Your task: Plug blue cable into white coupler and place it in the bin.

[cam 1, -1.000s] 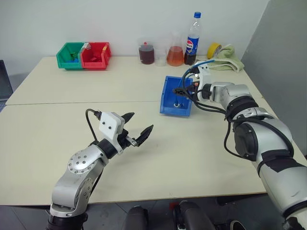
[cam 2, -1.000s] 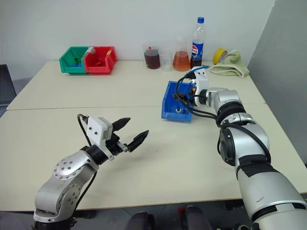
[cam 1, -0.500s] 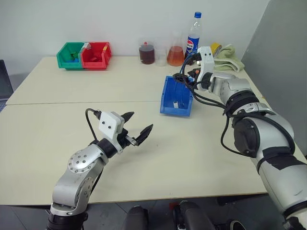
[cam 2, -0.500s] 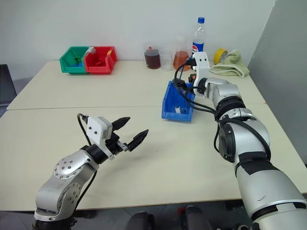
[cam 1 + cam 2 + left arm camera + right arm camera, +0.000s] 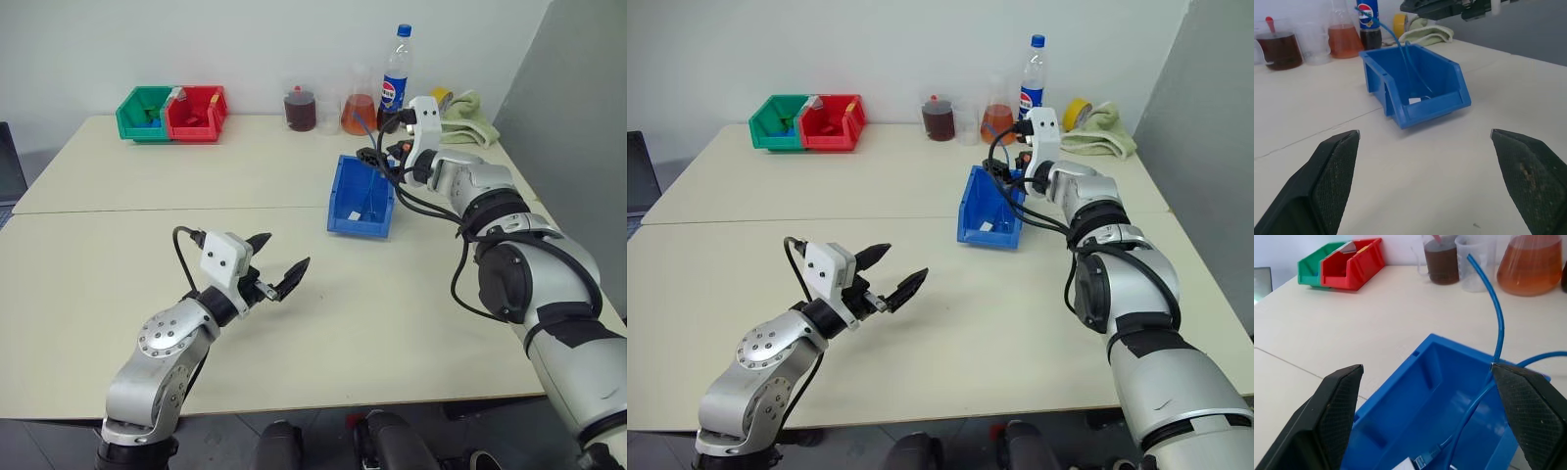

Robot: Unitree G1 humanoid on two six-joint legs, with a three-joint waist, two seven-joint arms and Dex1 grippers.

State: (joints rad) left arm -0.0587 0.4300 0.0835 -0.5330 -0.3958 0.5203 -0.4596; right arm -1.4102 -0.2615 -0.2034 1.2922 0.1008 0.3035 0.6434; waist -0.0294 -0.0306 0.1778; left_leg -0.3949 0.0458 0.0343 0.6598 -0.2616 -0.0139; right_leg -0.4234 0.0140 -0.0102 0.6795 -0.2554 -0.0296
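Green bin (image 5: 143, 111), red bin (image 5: 196, 112), Pepsi btl (image 5: 395, 76) (upright)

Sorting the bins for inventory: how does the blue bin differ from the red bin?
The blue bin is larger than the red bin. The blue bin stands alone mid-table by the right end effector, while the red bin sits at the far edge, pressed against a green bin. The blue bin holds a blue cable and white coupler; the red bin's contents are unclear. Both are open-fronted plastic bins.
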